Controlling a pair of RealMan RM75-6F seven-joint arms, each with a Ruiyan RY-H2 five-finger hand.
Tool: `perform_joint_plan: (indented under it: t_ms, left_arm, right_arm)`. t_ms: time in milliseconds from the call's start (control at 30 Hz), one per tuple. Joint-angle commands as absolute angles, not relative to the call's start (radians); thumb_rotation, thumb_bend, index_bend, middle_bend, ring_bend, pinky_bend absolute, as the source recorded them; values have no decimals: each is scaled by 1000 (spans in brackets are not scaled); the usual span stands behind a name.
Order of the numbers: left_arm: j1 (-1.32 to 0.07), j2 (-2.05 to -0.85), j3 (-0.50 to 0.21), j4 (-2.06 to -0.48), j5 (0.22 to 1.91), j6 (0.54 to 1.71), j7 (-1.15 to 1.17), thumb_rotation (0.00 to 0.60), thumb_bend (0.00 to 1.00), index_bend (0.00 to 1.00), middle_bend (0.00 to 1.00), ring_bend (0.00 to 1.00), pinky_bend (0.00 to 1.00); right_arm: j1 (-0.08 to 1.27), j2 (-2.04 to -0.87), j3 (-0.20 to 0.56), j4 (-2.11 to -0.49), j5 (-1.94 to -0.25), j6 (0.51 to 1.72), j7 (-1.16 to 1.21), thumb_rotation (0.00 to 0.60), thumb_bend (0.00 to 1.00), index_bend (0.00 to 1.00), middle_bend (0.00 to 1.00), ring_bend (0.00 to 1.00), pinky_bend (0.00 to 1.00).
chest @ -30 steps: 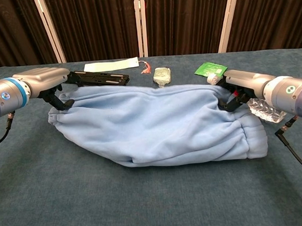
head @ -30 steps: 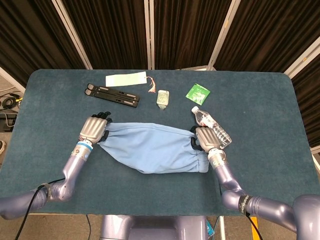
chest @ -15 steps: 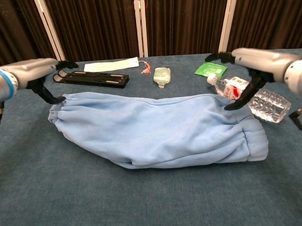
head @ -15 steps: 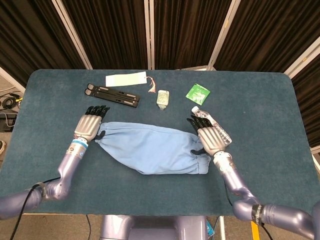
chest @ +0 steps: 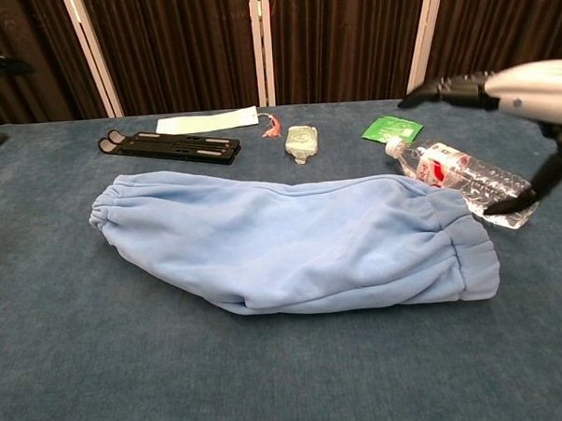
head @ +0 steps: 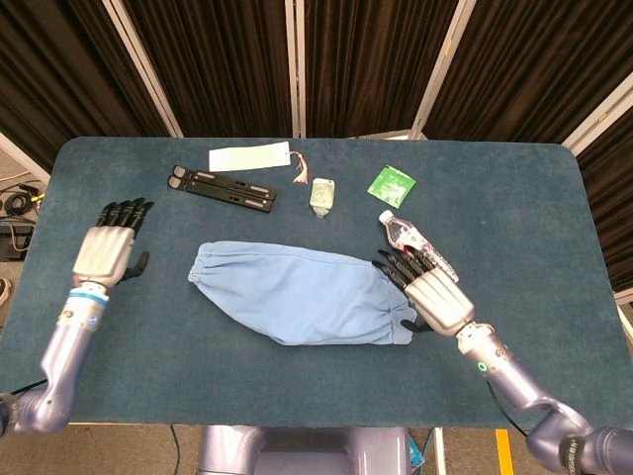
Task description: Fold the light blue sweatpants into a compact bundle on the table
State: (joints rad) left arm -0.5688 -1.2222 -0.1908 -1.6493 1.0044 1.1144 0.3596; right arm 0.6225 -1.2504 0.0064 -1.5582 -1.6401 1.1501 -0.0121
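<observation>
- Head view: light blue sweatpants point(head: 302, 294) lying mid-table on the blue-green table point(head: 514, 188), already doubled into a long soft lozenge, long axis running left to right with a slight downward slant toward the robot's right.
- Right hand point(head: 432, 293) flat and spread, holding nothing, just beside the gathered waistband end — clearly the nearer of the two. Left hand point(head: 106, 247) also spread and empty, well apart from the elastic cuff end, out over bare table.
- Likely next fold: one end carried along that long axis onto the other, so the right hand looks better placed to start; the left would have to travel in first.
- Clear plastic bottle point(head: 416, 241) lying just behind the right hand, close enough to be knocked. Black folding stand point(head: 222, 189), white tag point(head: 249, 156), small pouch point(head: 322, 194) and green sachet point(head: 392, 184) along the far side.
- Chest view: sweatpants point(chest: 292, 241) — thick matte fleece, limp, puffy, ribbed gathers at both ends. Right hand point(chest: 509, 93) hovering open above the crinkled bottle point(chest: 466, 179), thumb tip near the bottle. Left hand barely showing at the frame edge; fingers not readable here.
</observation>
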Motion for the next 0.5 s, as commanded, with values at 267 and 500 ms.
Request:
perform_joint_plan:
  t_ms: [267, 500]
  left_arm:
    - [-441, -1127, -129, -1778, 1092, 1259, 307, 600, 519, 0, 0, 0, 0]
    - [-354, -1125, -83, -1805, 1170, 1347, 245, 600, 519, 0, 0, 0, 0]
  right_arm:
    - [669, -1329, -112, -1297, -1899, 1173, 68, 600, 49, 52, 38, 0, 0]
    - [711, -1408, -137, -1178, -1962, 1143, 38, 600, 54, 41, 29, 0, 0]
